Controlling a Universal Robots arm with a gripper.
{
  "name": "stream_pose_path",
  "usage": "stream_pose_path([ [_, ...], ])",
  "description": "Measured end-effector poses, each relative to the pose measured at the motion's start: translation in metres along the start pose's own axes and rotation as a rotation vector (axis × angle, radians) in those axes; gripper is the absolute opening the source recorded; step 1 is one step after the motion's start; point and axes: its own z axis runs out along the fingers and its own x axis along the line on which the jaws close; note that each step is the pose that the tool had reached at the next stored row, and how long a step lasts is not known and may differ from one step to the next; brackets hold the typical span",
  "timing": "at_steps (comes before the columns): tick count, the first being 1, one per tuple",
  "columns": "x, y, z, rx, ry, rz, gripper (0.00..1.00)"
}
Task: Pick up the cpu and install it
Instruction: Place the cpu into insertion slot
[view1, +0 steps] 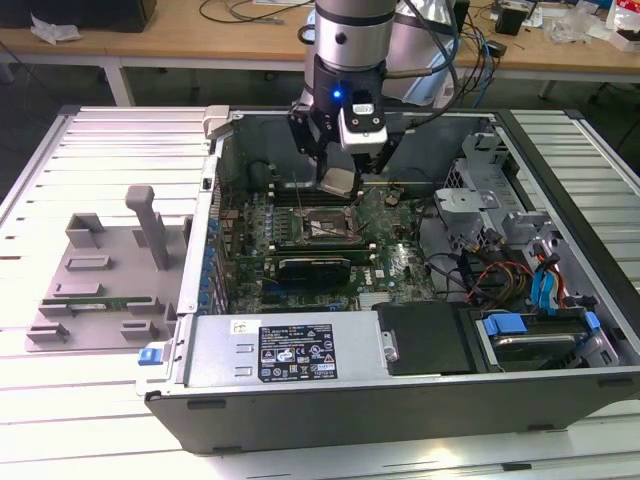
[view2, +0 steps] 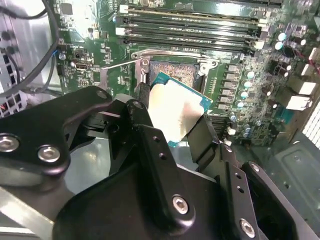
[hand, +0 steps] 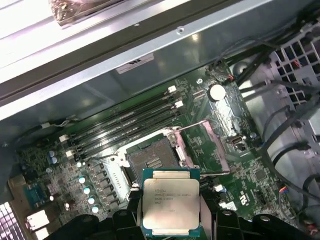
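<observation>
The pincer (view2: 172, 112) is closed on the cpu (view2: 177, 110), its two black fingers (view2: 142, 97) pressing opposite edges of the chip. In the second wrist view the pincer's black links cover the chip's near corner and a wide stretch of the motherboard (view2: 235, 30). In the first wrist view the fingers are cut off by the picture's edge, and the print on the cpu (hand: 171, 202) is faint but partly readable. In the exterior view the arm's wrist hides part of the far wall of the open computer case (view1: 400, 400), which lies on the slatted tabletop (view1: 110, 130). The chip is square, so it has no clear long axis. It is held flat, metal plate up, in the air above the motherboard, near the socket (hand: 152, 157) but apart from it. Its edges look slightly turned against the socket's frame in both wrist views. Memory slots (hand: 125, 120) run just beyond the socket.
</observation>
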Motion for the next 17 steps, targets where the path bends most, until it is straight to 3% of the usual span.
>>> stream_pose_path([
  [2, 0.0, 0.0, 0.0001, 0.0004, -0.0008, 0.023, 0.55],
  [10, 0.0, 0.0, 0.001, 0.0039, -0.0083, 0.247, 0.55],
  [17, 0.0, 0.0, 0.0013, 0.0055, -0.0119, 0.357, 0.55],
])
